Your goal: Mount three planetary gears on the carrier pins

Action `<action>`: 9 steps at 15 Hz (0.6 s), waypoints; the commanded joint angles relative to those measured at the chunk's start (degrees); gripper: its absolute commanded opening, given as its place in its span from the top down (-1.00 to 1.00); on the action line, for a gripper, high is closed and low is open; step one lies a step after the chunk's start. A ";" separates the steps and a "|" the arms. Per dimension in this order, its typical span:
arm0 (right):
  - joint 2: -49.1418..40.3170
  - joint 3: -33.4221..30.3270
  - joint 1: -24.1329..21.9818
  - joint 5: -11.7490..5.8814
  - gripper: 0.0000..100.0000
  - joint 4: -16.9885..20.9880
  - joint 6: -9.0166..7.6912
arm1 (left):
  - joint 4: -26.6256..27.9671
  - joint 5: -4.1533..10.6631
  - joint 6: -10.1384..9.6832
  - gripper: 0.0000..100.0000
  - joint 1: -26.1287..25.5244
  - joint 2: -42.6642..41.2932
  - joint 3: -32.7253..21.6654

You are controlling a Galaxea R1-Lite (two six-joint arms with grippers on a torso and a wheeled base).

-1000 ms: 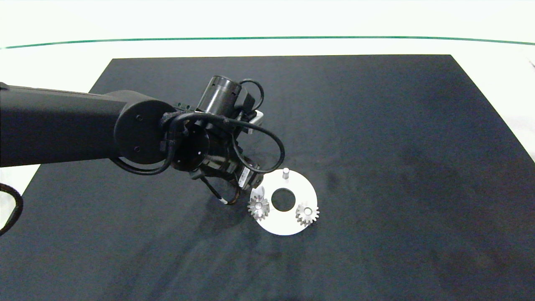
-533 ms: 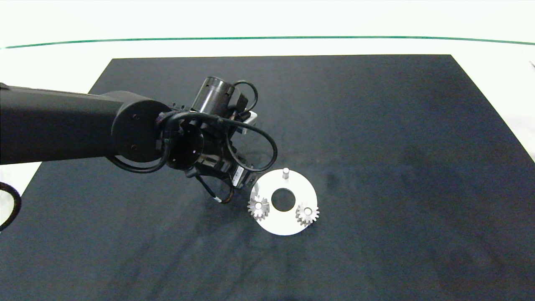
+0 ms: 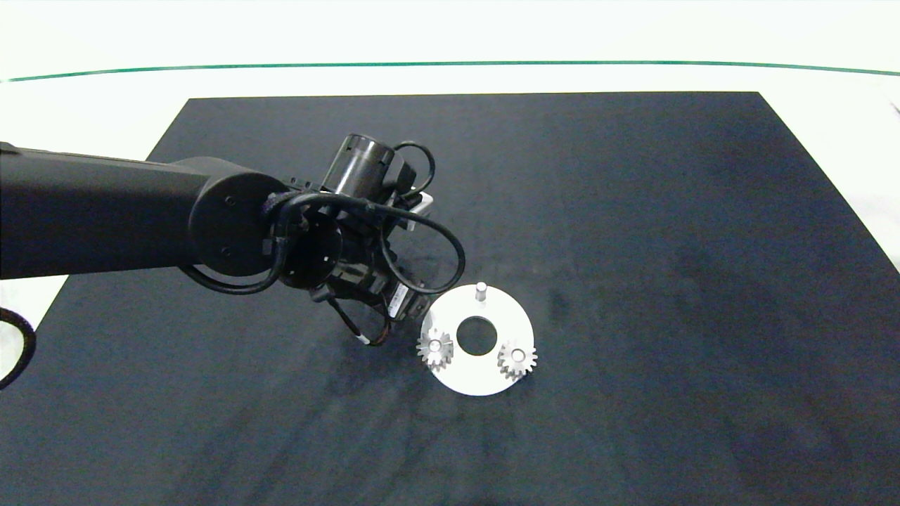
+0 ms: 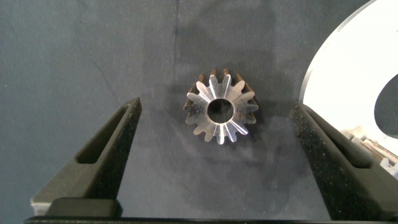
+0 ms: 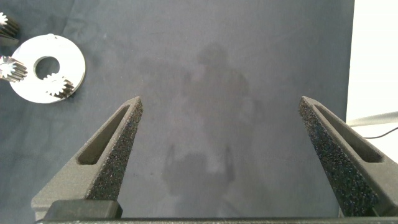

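The left gripper [image 4: 214, 155] is hovering with fingers apart around the loose gear [image 4: 221, 113] beside the disc [image 4: 348, 68]; small, stiff and probably slippery, it wants pinching across its teeth. The right gripper [image 5: 221, 155], parked well away, is also gaping.

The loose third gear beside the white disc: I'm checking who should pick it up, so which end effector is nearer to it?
Left. The left end effector hangs open directly over the loose gear, fingers either side. The right end effector is open over bare mat, away from the disc.
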 commanded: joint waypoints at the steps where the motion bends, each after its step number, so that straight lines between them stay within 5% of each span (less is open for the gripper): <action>1: -0.04 0.00 0.02 -0.10 -1.00 0.16 -0.02 | 0.14 0.06 0.16 -0.84 -0.05 0.14 0.05; 9: -0.30 0.08 0.02 -0.19 -1.00 0.16 -0.11 | 0.14 0.15 0.16 -0.51 -0.22 0.67 0.14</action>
